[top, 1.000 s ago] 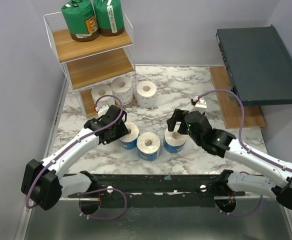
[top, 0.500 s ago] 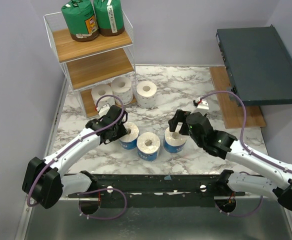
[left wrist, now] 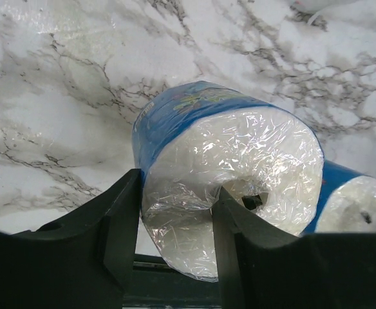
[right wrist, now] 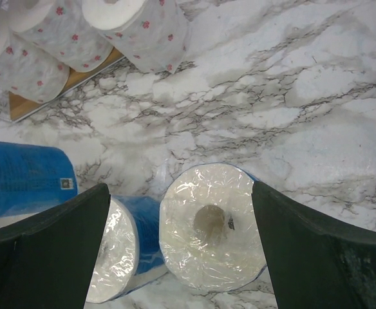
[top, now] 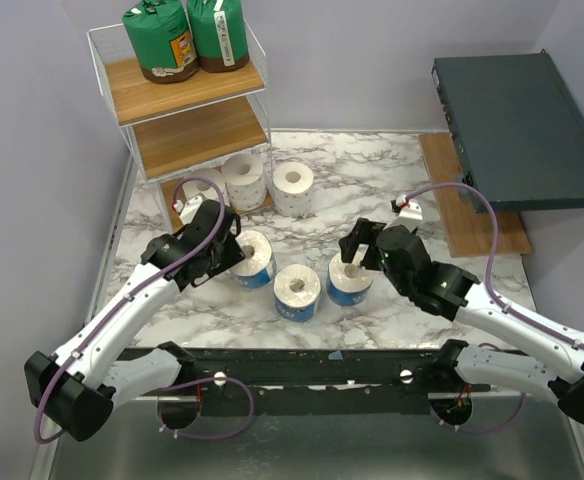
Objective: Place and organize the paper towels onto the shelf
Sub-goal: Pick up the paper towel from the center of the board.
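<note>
Left gripper (left wrist: 178, 193): pinching blue-printed plastic-wrapped paper roll (left wrist: 226, 148), 1 finger inside cardboard core, 1 against outer wall; roll tilted. Right gripper (right wrist: 180, 188): fingers spread wide either side of 2nd blue-wrapped roll (right wrist: 212, 225), not touching it. 3rd blue-wrapped roll (top: 297, 292): upright between other 2, on white marble tabletop (top: 372, 180). White wire shelf with 3 wooden boards (top: 202, 135), far left: 2 green-wrapped rolls (top: 160, 40) on top board; 2 white rolls (top: 244, 178) on bottom board; 1 white roll (top: 293, 187) on tabletop just beside shelf.
</note>
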You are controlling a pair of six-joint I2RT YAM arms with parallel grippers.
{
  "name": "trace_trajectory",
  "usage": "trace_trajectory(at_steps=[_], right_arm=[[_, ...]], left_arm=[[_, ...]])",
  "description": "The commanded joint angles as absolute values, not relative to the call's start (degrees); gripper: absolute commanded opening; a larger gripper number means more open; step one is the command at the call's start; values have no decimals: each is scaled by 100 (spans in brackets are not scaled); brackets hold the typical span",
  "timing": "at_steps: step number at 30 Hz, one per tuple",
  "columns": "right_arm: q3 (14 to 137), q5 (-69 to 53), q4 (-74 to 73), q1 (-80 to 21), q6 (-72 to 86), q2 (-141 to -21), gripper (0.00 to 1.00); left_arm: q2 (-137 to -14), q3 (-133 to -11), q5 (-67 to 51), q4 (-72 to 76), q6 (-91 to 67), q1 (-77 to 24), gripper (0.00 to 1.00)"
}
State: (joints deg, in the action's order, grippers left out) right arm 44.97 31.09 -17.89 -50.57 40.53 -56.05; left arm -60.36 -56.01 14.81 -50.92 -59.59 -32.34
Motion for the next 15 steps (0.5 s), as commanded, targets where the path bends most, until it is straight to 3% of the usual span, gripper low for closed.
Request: trace_trajectory(at_steps=[1,15], right_arm=[[4456,3340,-1819,-5072,4138,-5470,94],[4511,3268,-1819,-5073,4131,-5352,94]], left_arm=[[-5738,-6466,1689,-5680,-6302,-2971,0],[-7405,-10599,2494,-8273,-8640,-2459,0]])
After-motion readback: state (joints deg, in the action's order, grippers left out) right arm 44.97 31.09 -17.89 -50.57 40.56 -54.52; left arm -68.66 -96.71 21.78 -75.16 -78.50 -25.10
